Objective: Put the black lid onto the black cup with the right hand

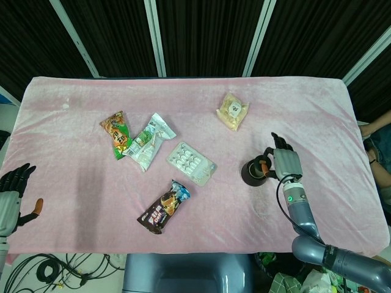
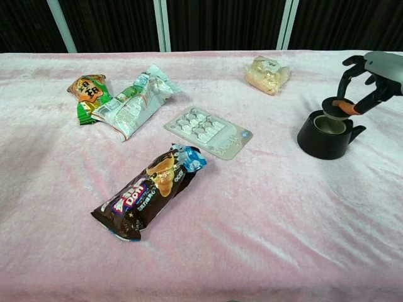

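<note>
The desk is covered by a pink velvety cloth, and behind its far edge there are dark panels with pale metal strips; under the near edge, in the head view, some cables lie on the floor.

Among the things on the cloth, the brown snack packet lies near the front middle. Beyond it there is a clear blister pack. At the left a white and green wrapper lies touching an orange and green packet. A small pale bag is near the far edge.

The black cup stands upright at the right side, well apart from the packets, and its inside looks grey; what is in it I cannot tell. The right hand is just above the cup. Its fingers pinch the black lid between the thumb and a finger, the others are spread. The lid hangs just over the far part of the rim, a little tilted; whether it touches the rim I cannot tell.

The left hand is at the left near corner of the desk, with the fingers apart and holding nothing
</note>
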{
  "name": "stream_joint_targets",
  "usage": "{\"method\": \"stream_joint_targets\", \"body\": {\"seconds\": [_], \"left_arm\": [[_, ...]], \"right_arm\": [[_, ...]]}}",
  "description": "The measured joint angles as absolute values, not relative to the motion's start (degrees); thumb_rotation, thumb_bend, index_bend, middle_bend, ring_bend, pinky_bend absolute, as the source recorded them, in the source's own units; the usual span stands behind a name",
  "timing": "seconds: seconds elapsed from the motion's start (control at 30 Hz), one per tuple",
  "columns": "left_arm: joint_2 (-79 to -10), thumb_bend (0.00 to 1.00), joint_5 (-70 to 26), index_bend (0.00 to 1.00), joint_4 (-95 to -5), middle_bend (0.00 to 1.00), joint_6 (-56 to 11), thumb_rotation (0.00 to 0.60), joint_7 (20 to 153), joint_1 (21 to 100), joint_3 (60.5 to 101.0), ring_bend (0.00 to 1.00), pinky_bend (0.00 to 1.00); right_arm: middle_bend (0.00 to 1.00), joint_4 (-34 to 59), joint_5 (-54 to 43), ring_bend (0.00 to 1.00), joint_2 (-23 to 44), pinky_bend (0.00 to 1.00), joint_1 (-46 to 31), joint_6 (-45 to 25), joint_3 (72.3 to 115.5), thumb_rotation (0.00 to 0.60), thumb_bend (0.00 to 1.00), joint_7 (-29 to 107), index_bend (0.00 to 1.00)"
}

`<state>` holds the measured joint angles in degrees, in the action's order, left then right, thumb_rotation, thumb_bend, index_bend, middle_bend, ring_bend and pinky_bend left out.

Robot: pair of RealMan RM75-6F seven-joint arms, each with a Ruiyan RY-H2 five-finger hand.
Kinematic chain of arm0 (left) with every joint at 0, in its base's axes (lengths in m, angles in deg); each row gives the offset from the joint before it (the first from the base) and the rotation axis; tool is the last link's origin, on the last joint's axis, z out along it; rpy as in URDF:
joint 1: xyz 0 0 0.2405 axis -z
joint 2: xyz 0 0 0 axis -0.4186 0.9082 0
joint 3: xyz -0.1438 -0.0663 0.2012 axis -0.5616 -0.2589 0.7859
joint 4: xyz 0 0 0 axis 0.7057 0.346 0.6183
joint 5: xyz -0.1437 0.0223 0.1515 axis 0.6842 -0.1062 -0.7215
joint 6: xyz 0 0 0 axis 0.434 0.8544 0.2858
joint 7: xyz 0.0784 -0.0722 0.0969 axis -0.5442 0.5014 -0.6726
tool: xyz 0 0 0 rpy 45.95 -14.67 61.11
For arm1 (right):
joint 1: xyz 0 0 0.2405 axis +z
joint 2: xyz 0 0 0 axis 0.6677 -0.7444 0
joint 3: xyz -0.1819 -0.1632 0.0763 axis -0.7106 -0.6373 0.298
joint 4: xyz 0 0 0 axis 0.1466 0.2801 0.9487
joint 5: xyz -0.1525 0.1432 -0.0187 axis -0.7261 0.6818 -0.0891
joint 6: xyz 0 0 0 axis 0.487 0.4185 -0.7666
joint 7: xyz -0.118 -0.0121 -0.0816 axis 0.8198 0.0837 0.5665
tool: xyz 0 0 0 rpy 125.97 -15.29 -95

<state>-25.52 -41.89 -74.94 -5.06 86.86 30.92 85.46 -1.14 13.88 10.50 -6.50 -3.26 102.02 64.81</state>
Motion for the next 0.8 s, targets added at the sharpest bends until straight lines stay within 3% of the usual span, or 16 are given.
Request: {"method": "stream_joint_targets", "body": {"seconds": [0.8], "left_arm": [[-25.6, 0.44, -41.9, 0.08, -74.9, 0.02, -5.1, 0.600, 86.6, 30.9, 85.5, 0.00, 0.06]], "right_arm": [[0.00, -1.2, 13.8, 0.04, 11.4, 0.16, -6.5, -3.1, 99.9, 0.600, 0.41, 61.6, 0.68]]}}
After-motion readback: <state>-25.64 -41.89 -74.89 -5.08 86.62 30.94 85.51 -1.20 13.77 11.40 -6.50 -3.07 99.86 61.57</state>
